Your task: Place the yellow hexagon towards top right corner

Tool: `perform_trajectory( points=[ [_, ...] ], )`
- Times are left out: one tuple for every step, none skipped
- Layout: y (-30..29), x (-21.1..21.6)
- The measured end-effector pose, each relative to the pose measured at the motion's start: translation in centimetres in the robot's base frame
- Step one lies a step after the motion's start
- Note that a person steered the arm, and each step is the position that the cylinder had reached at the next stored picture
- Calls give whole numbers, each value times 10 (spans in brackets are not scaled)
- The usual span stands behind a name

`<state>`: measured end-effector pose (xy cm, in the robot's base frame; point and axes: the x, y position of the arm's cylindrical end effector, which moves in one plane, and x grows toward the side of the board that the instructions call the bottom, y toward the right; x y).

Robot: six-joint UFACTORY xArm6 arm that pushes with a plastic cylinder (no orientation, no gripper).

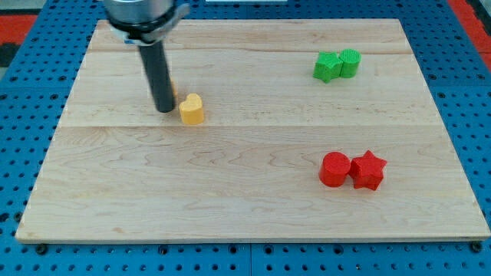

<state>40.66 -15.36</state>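
Red blocks (352, 169) bottom-right; yellow block (192, 109) just right of my tip (165, 110).

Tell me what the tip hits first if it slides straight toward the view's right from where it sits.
Most likely the yellow block: my tip sits just to its left, nearly touching. Beyond it that line looks free; the green blocks lie higher, the red blocks lower.

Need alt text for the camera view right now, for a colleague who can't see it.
My tip sits just left of the yellow block on the wooden board. Two green blocks sit upper right; a red cylinder and red star lower right.
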Motion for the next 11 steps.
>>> perform_trajectory(
  points=[
    [-23,-28],
    [79,-68],
    [157,-85],
    [175,-141],
    [245,-163],
    [263,-163],
    [214,-170],
    [217,-206],
    [260,-202],
    [273,-199],
    [232,-182]
  ],
)
